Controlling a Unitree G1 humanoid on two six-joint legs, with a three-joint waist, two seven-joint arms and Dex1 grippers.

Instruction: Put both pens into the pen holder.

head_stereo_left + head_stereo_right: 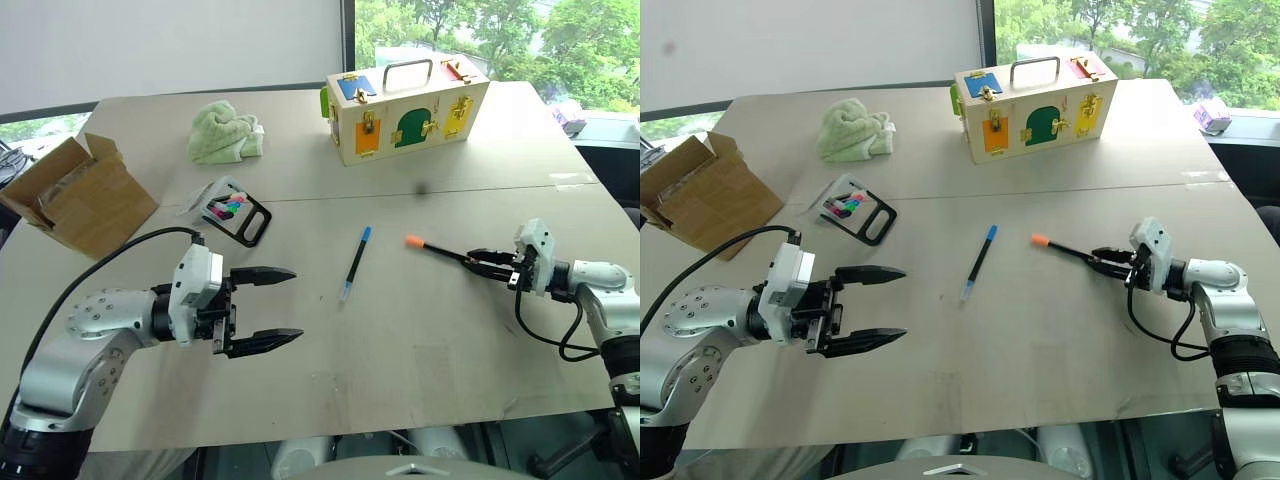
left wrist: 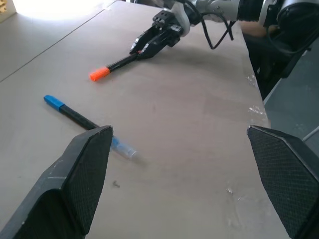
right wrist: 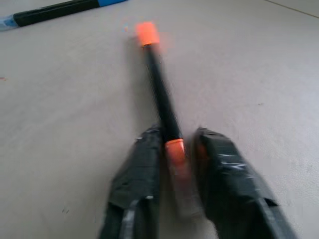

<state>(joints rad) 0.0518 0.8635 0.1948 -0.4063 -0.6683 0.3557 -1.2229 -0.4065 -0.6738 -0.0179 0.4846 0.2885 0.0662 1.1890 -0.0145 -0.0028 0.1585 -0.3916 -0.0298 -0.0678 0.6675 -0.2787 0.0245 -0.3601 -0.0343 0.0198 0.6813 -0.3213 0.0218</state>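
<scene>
At the far left a brown cardboard box (image 1: 75,195) sits open on the pale beige counter (image 1: 420,330). The left arm reaches in from the lower left, forearm bent across the body, and its left pincer (image 1: 268,308) points sideways toward the middle of the counter, hanging above the surface with its two black fingers spread wide and nothing between them. Beyond it lies the small clear plastic pen holder with a black loop frame (image 1: 233,212) (bright coloured bits show inside it), flat on the counter, and behind that a crumpled pale green cloth (image 1: 226,131).

Near the middle of the counter the slim black pen with a blue cap and clear end (image 1: 355,263) lies on its own, well apart from both pincers and from the pen holder. Further back stands a wooden box with coloured doors and a metal handle (image 1: 405,108).

To the right, the black pen with an orange cap and pale end (image 1: 436,250) points its cap toward the counter's middle. The right arm comes in low from the right edge, wrist nearly level, and the right pincer (image 3: 174,162) has its fingers closing around the pale end of this pen, the barrel running out ahead between them.

Behind the counter, a white blind covers the window on the left; green trees show through the glass on the right.
</scene>
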